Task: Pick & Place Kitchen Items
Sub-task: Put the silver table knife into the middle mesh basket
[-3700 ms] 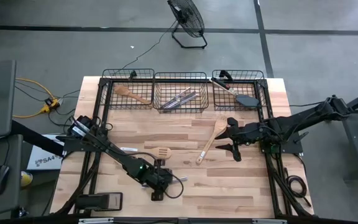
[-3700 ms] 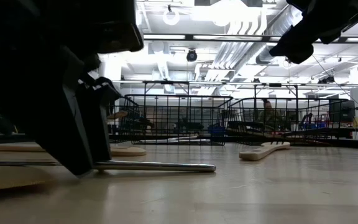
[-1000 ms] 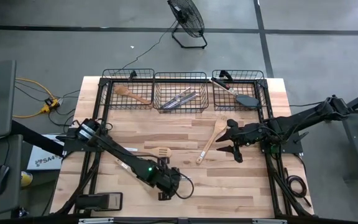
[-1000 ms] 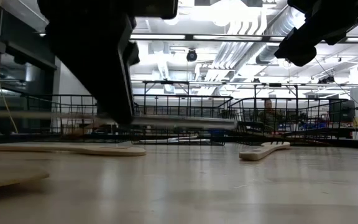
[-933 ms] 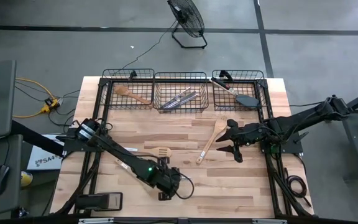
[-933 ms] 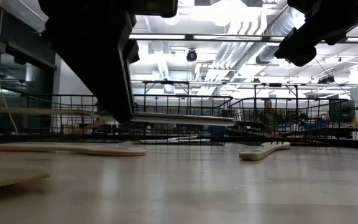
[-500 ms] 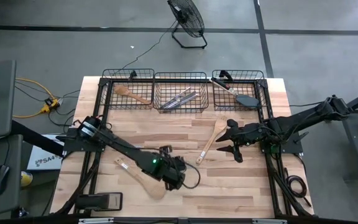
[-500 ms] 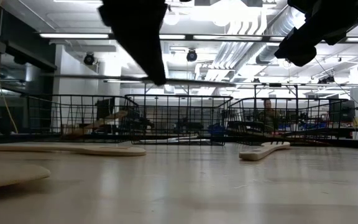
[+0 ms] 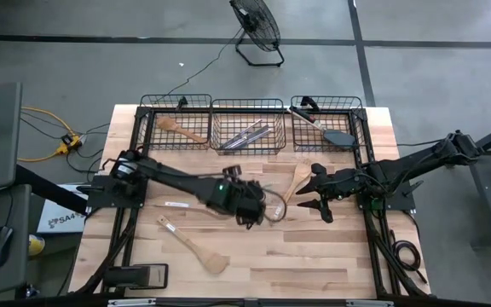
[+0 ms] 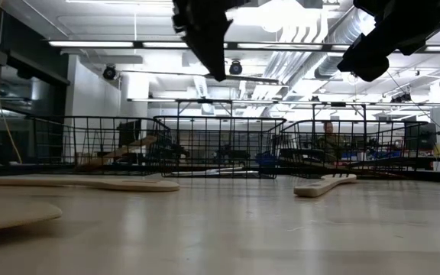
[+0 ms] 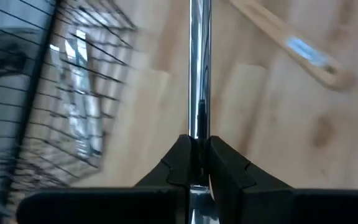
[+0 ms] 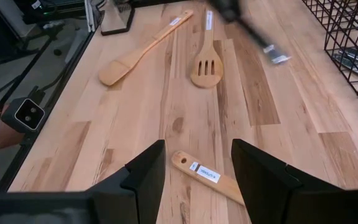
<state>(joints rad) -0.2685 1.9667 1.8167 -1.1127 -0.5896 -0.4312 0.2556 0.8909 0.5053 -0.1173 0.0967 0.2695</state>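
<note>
My left gripper (image 9: pixel 252 210) is shut on a silver knife (image 10: pixel 205 75) and holds it high above the middle of the table. My right gripper (image 9: pixel 312 195) hangs open and empty over the table's right half, above the handle (image 12: pixel 207 175) of a light wooden fork (image 9: pixel 291 193). A wooden spatula (image 9: pixel 191 246) lies flat near the front edge. A slotted wooden spatula (image 12: pixel 205 64) lies flat by my left arm. More silver knives (image 9: pixel 246 135) lie in the middle basket. My left gripper pinches the knife between its two fingers (image 11: pixel 180 163), near the middle of its length (image 11: pixel 197 121). The fingers come from above and point down. The knife hangs level, lifted well clear of the table, with both ends free.
Three black wire baskets stand along the far edge: the left one (image 9: pixel 176 124) holds a wooden spoon, the middle one (image 9: pixel 247 109) knives, the right one (image 9: pixel 326 111) a black turner. Bare wood lies between the baskets and my left gripper.
My left gripper has risen and gone from near the front edge toward the far edge and the middle basket, now shut on the knife. The knife has stayed level and gone higher above the table. The wooden spatula near the front edge has come out from under the arm.
</note>
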